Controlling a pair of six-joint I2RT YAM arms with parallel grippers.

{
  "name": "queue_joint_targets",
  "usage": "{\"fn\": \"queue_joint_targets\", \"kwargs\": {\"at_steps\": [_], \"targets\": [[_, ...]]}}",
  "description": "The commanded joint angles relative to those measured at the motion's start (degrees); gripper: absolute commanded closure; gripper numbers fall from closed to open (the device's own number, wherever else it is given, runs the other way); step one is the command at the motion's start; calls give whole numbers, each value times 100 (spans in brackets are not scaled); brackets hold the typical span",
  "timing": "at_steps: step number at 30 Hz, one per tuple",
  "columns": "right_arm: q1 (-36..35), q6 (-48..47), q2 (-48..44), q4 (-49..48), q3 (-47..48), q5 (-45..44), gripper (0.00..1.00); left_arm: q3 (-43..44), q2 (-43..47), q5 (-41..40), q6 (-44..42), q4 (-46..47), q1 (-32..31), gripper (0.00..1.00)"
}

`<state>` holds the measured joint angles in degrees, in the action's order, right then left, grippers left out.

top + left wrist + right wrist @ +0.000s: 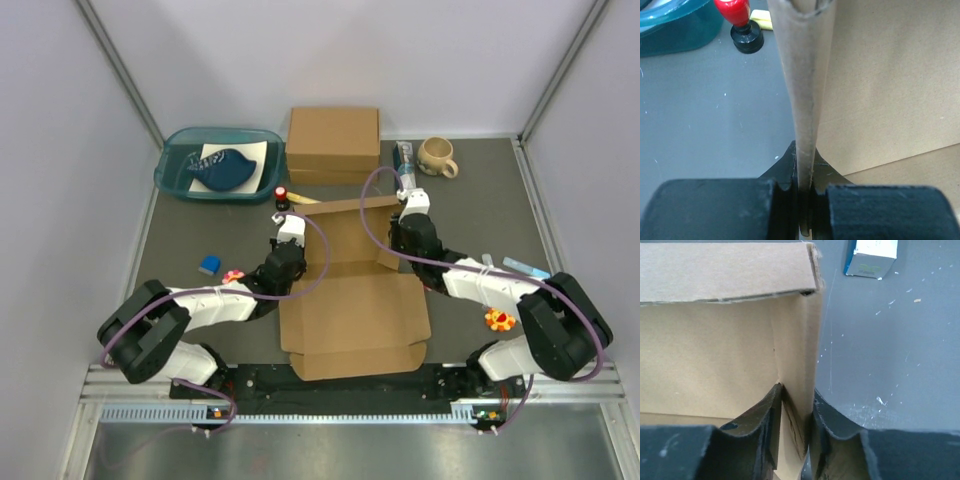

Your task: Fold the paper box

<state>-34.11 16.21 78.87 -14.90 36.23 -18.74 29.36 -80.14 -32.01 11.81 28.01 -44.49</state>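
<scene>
Paper box mid-table, between both arms, half folded. Near half lies flat with a flap toward the bases. Far half has its back wall and both side walls standing.

Left gripper at the box's left side wall, about halfway along the box. In the left wrist view the fingers are closed tight on the thin upright wall edge, cardboard pinched between them, and the box floor spreads off to the right.

Right gripper at the far right corner of the box. In the right wrist view its jaws are narrowed onto the right side wall, one finger inside the box and one outside on the table side, both against the card. Back wall top flap sits just above and beyond.

Teal bin at far left holds a dark blue object lying on a pale sheet. Thicker cardboard box is closed and sits beside the bin, just behind the paper box. Mug far right, upright, contents not visible. Small carton just left of the mug, also visible in the right wrist view.

Red-capped black item stands near the box's far left corner, apart from it. Small blue block lies left of the left gripper.
</scene>
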Motion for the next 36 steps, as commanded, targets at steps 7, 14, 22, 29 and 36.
{"fn": "queue_joint_targets", "kwargs": {"at_steps": [7, 14, 22, 29, 36], "targets": [[-324, -100, 296, 998, 96, -473, 100, 148, 183, 520, -92, 108, -77, 100], [-342, 32, 49, 1120, -19, -226, 69, 140, 165, 538, -65, 126, -77, 100], [-412, 137, 261, 1235, -81, -331, 100, 175, 200, 564, -21, 38, -77, 100], [-588, 198, 226, 1735, 130, -842, 100, 166, 253, 573, 67, -41, -77, 100], [-658, 392, -65, 2104, 113, -508, 63, 236, 262, 450, 76, -226, -77, 100]]}}
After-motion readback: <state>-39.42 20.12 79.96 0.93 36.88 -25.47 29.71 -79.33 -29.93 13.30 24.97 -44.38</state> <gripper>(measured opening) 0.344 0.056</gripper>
